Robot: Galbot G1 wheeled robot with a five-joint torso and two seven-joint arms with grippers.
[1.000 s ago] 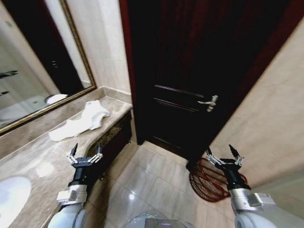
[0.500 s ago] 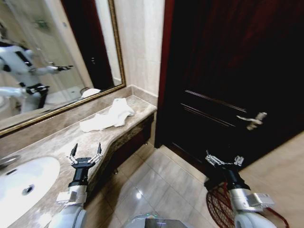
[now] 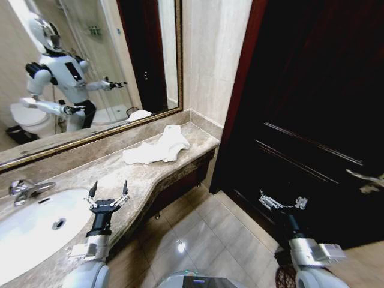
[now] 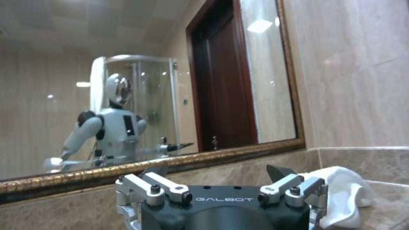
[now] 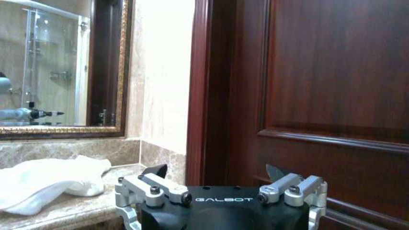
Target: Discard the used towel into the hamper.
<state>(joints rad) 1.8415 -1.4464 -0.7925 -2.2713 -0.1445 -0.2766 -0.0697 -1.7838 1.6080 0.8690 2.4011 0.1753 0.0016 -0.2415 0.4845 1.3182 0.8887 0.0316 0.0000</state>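
Note:
The used towel (image 3: pixel 159 147) is white and lies crumpled on the marble counter (image 3: pixel 120 174), near its far end by the wall. It also shows in the left wrist view as the towel (image 4: pixel 345 191) and in the right wrist view as the towel (image 5: pixel 51 184). My left gripper (image 3: pixel 108 191) hovers open over the counter's front edge, well short of the towel. My right gripper (image 3: pixel 282 201) is open in front of the dark door, holding nothing. Only a sliver of the reddish wire hamper (image 3: pixel 281 276) shows at the bottom edge beside my right arm.
A white sink (image 3: pixel 36 228) with a chrome faucet (image 3: pixel 27 189) sits in the counter at the left. A gold-framed mirror (image 3: pixel 90 72) backs it. The dark wooden door (image 3: pixel 312 120) with its handle (image 3: pixel 369 179) stands to the right. Tiled floor (image 3: pixel 198 240) lies between them.
The head camera has swung left: counter, towel and sink now sit more central, and the hamper has slid to the bottom right edge. Both grippers stay open in the same pose.

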